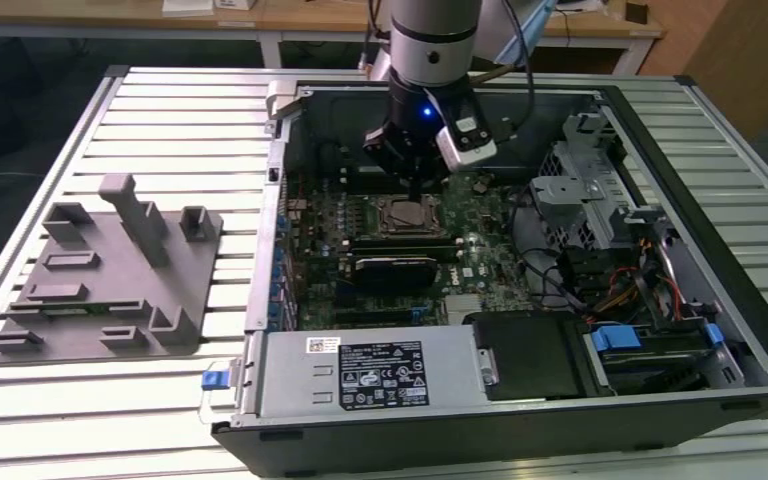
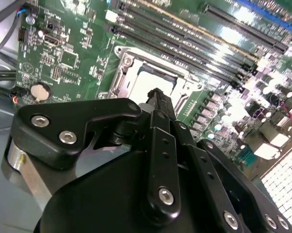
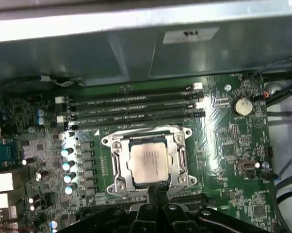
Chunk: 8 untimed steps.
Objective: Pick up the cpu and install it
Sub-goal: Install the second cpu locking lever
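Observation:
The cpu [image 3: 148, 160] is a silvery square chip lying flat inside the metal-framed socket [image 3: 118, 170] on the green motherboard [image 3: 223, 145]. In the exterior view the socket [image 1: 404, 212] shows in the middle of the open computer case. My gripper [image 1: 419, 186] hangs just above the socket's far edge. Its black fingertips [image 3: 158, 188] are pressed together with nothing between them, a little way off the chip's edge. In the second wrist view the gripper [image 2: 155, 93] stands in front of the cpu [image 2: 148, 80] and hides part of it.
The case wall [image 1: 275, 200] surrounds the board. Memory slots [image 3: 131, 109] run beside the socket, with a coin cell [image 3: 242, 106] further along. A drive cage and cables [image 1: 611, 250] fill the exterior view's right. A grey tray [image 1: 104, 280] with upright posts sits on the slatted table at that view's left.

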{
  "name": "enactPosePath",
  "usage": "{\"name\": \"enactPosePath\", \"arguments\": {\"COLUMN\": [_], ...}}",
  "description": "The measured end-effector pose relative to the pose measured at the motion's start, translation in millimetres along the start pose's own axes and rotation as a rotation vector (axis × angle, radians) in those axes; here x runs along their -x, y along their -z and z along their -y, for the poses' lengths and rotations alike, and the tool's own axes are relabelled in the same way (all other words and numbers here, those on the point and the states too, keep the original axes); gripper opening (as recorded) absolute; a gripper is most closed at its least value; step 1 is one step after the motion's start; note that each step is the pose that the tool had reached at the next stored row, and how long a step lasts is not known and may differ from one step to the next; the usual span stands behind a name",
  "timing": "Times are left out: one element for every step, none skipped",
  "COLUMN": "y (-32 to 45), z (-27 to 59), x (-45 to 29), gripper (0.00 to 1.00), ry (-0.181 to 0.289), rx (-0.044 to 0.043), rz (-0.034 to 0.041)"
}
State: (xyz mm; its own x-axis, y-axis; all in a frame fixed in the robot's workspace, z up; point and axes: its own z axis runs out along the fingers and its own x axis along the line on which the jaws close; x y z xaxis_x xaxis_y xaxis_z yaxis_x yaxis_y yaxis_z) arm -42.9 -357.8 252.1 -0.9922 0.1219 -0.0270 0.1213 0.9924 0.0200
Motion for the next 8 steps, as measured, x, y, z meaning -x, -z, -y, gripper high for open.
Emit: {"name": "enactPosePath", "arguments": {"y": [-0.1, -0.2, -0.4, -0.8, -1.2, -1.7, -2.3, -3.1], "z": [1.5, 3.1, 4.6, 6.3, 8.2, 10.1, 11.8, 13.2], "x": [0.2, 0.4, 0.6, 0.8, 1.0, 1.2, 1.4, 1.5], "gripper": [0.11, 0.11, 0.11, 0.11, 0.11, 0.11, 0.11, 0.11], "ry": [0.000, 0.000, 0.000, 0.000, 0.000, 0.000, 0.000, 0.000], "rx": [0.0000, 0.0001, 0.0000, 0.0000, 0.0000, 0.0001, 0.0000, 0.0000], "rz": [0.0000, 0.0000, 0.0000, 0.0000, 0.0000, 0.0000, 0.0000, 0.0000]}}
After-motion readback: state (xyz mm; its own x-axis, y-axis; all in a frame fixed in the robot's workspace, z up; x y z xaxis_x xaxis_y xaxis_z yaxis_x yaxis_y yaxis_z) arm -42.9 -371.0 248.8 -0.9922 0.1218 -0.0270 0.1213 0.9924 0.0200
